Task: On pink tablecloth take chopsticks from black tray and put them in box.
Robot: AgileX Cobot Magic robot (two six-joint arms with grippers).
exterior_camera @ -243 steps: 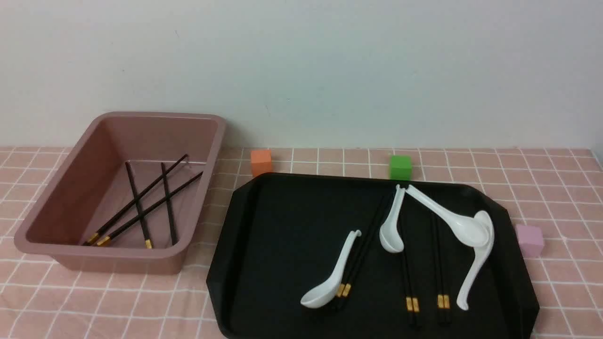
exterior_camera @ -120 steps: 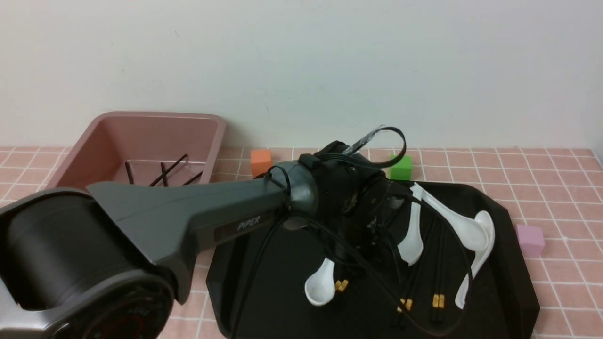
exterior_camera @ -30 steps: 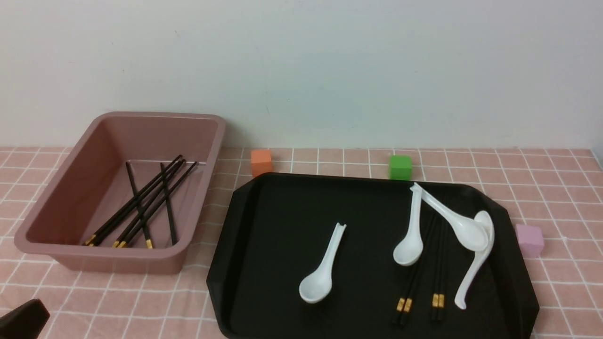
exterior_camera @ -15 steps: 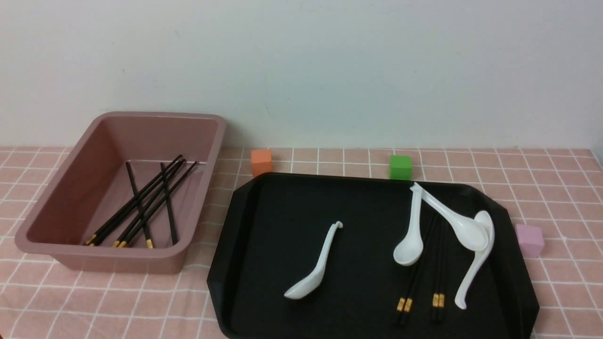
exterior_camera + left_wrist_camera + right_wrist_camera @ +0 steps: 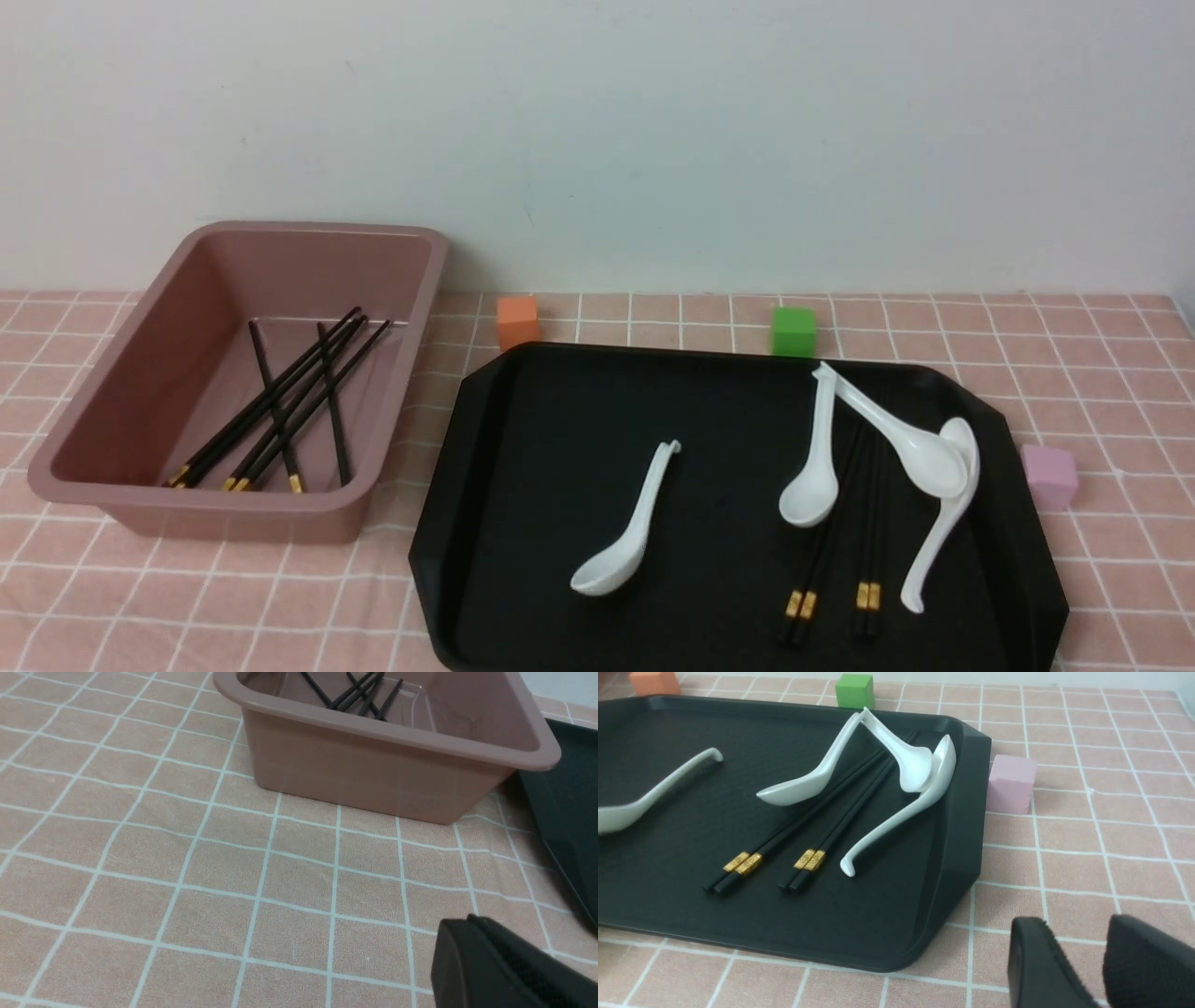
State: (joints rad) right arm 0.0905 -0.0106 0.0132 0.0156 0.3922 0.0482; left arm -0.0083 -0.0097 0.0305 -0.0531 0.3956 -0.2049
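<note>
Chopsticks [image 5: 817, 812] on black tray [image 5: 887, 914], apart from right fingers [image 5: 1036, 966].

No readable text, label, brand or number — anywhere in these views.

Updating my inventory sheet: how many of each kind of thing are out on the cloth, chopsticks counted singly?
Chopsticks in box: 6
Chopsticks on tray: 4
White spoons: 4
Cubes: 3
Box: 1
Black tray: 1
Total: 19
</note>
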